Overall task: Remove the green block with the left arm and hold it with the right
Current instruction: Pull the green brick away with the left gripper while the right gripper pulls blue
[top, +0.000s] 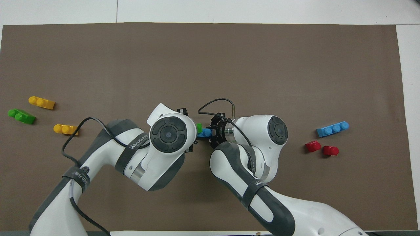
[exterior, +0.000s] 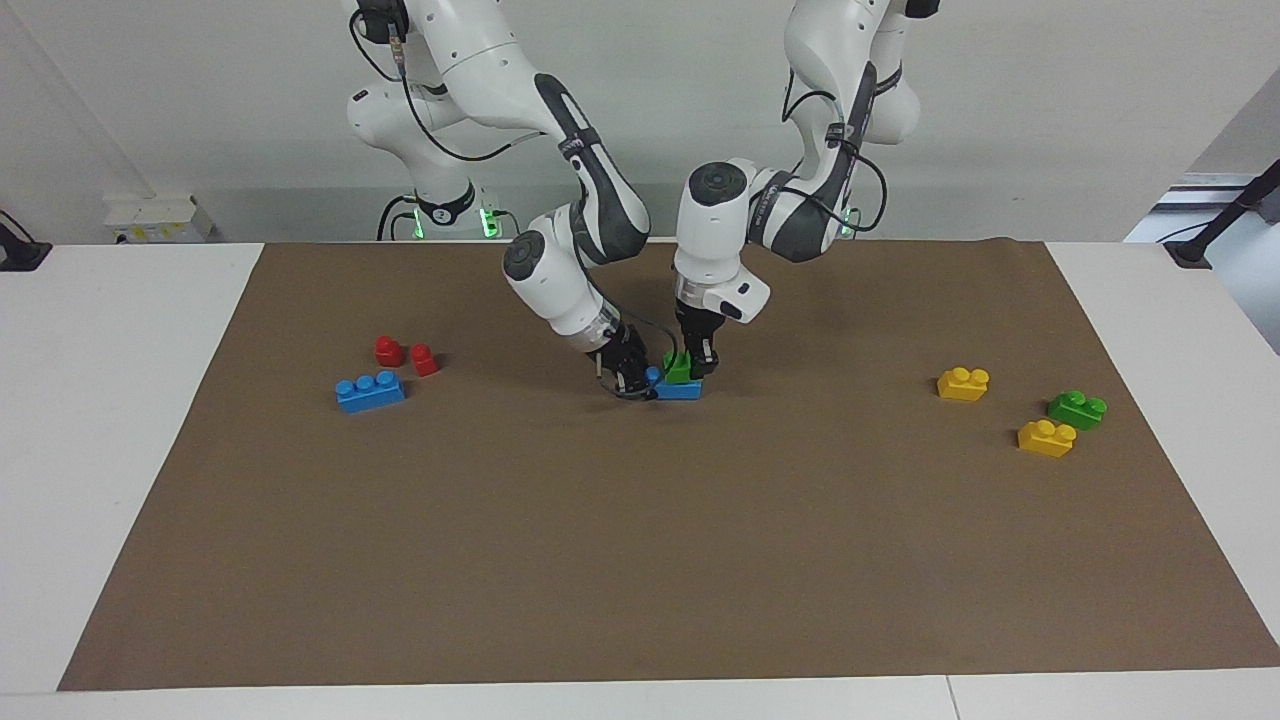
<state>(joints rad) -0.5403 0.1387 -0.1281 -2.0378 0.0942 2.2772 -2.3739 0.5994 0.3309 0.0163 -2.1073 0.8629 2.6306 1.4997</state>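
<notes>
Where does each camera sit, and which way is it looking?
Facing view: high across the table, facing the robots; shows both arms from their bases, left tool on the small green plastic two-stud brick, right tool at the blue plastic brick under it.
Overhead view: above the robots' end, looking steeply down; arms enter from the bottom.
Shared: the brown mat, that stack, all loose bricks.

White table [exterior: 120, 400], brown mat [exterior: 640, 560] over it, plain white wall [exterior: 200, 90]
</notes>
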